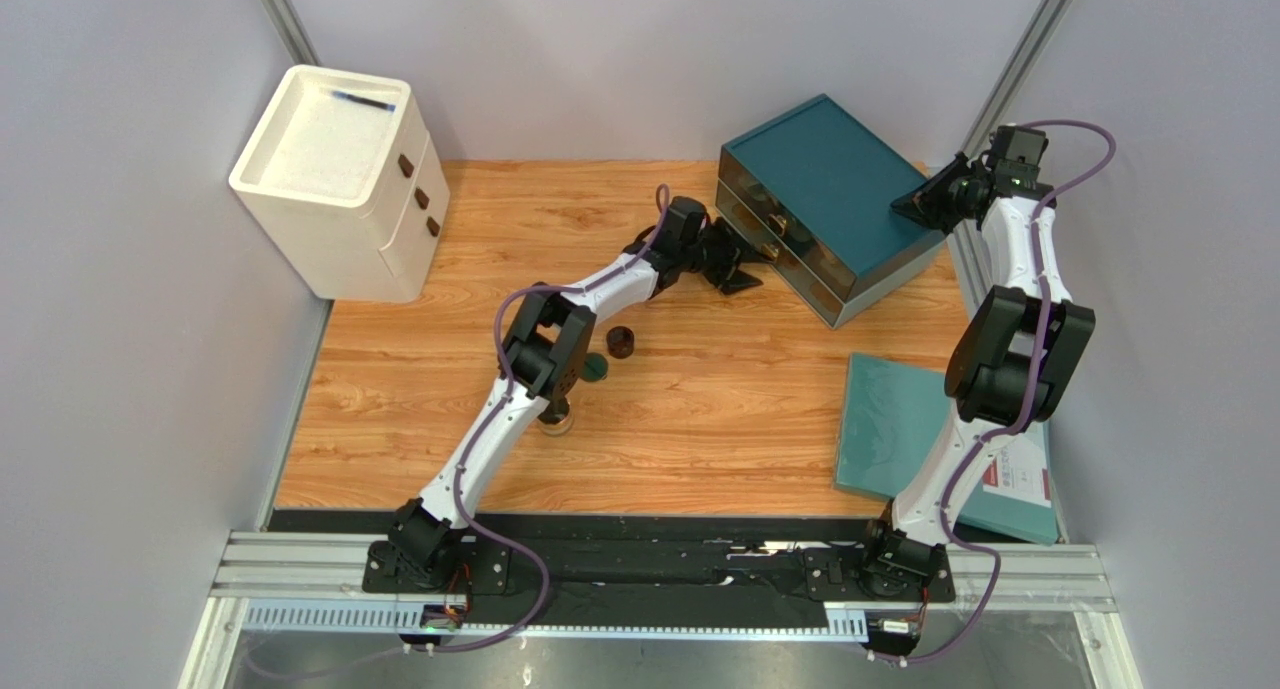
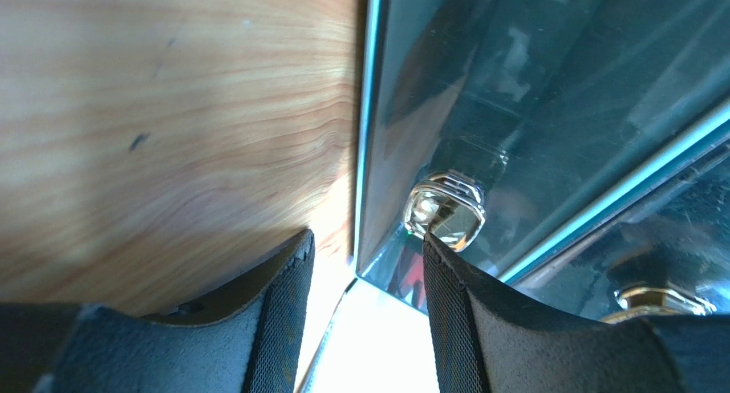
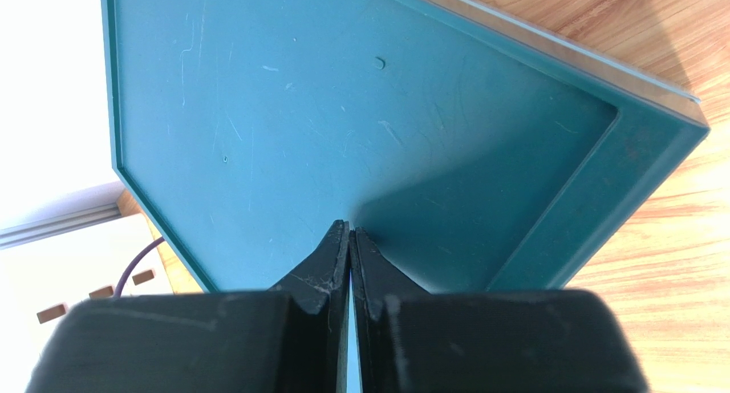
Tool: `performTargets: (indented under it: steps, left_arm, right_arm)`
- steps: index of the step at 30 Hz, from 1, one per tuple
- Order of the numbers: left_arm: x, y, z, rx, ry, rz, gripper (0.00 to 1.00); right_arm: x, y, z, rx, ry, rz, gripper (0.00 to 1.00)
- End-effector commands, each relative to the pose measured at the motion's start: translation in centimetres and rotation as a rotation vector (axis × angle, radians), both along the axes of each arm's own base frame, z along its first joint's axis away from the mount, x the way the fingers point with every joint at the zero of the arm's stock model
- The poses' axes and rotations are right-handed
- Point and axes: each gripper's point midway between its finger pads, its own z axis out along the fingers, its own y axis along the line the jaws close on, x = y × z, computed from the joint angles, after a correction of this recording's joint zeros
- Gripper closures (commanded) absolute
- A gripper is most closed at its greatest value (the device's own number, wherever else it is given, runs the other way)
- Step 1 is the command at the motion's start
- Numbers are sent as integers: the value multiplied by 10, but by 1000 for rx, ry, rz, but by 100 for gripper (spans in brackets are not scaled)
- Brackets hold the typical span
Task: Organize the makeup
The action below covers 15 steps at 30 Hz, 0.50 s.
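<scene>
The light-brown wooden table (image 1: 691, 419) carries a white plastic drawer cabinet (image 1: 338, 179) at its far left corner and a teal box with two drawers (image 1: 819, 194) at the far right. A flat teal tray (image 1: 894, 419) lies at the near right edge, partly under the right arm. The left arm stretches across the middle of the table to the front of the teal box. There the left gripper (image 2: 367, 246) is spread fairly wide, with a faceted metal drawer knob (image 2: 445, 212) just past its fingertips and not touching them. A second knob (image 2: 655, 299) shows further right on the other drawer. The right gripper (image 3: 350, 230) hangs over the right end of the box's recessed top with its fingers pressed together and nothing between them. The makeup sits on the bare wood near the left arm's elbow: a dark round jar (image 1: 621, 340), a dark green round disc (image 1: 595, 367) just beside it, and nearer, a small round piece (image 1: 556, 419) half hidden under the arm and too small to identify.
</scene>
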Motion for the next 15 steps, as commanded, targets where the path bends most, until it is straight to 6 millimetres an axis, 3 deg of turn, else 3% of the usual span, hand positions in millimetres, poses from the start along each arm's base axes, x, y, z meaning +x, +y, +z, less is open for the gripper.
performTargets:
  steps: [1,9,15]
  left_arm:
    - [2,-22,85,-192,-204,-26,43]
    - [2,-16,101,-209,-254,-33,42]
    - [6,-15,100,-213,-248,-35,42]
  right_arm:
    - [-53,4,-101,15,361,-12,93]
    - [-53,6,-106,38,365,-19,92]
    - [-53,6,-109,40,369,-20,92]
